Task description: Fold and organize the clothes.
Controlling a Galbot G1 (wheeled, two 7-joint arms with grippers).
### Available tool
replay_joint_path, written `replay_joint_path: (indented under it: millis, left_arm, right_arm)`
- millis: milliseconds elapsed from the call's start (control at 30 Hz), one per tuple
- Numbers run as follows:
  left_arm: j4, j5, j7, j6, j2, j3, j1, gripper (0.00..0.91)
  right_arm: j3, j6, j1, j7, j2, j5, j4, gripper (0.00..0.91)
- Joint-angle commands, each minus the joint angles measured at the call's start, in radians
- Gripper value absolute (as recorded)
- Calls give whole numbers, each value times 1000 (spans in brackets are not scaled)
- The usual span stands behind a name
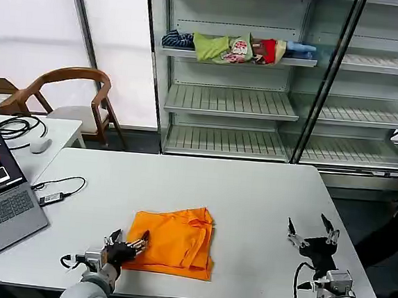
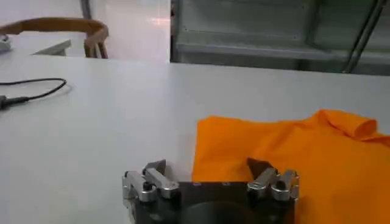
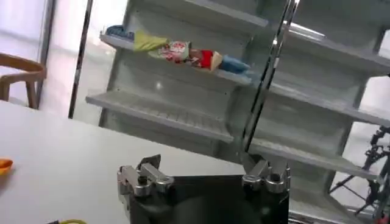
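Bright orange cotton T-shirt (image 1: 175, 240), partly folded, on white counter (image 1: 251, 195) at centre-front. Left end effector (image 1: 127, 244) released, straddling shirt's 8 o'clock corner; nearer. Right end effector (image 1: 312, 233) released, well apart at 3 o'clock.

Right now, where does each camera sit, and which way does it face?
Head view: on the robot's head, looking forward and down at the white table; shows the left gripper at the orange T-shirt and the right gripper, open over bare table.
Left wrist view: low over the table, across the left gripper, open astride the T-shirt's edge.
Right wrist view: past the right gripper toward the shelving.
Shared: head and right wrist views both show the garments on the shelf.
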Motion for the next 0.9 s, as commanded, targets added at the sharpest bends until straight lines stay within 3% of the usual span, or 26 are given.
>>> replay_joint_path:
  millis: [33,67,900]
  left_arm:
    - [17,-16,-31,-1,6,13,13,373]
    - [16,-16,-30,-5,7,19,16,20]
    - [25,14,38,-84,-13,44,-8,10]
  right_arm:
    - [-1,-1,6,0,0,-1,-6,907]
    - [-1,-1,7,0,0,-1,-7,907]
    - [-17,-5,31,2,-5,-3,-28,907]
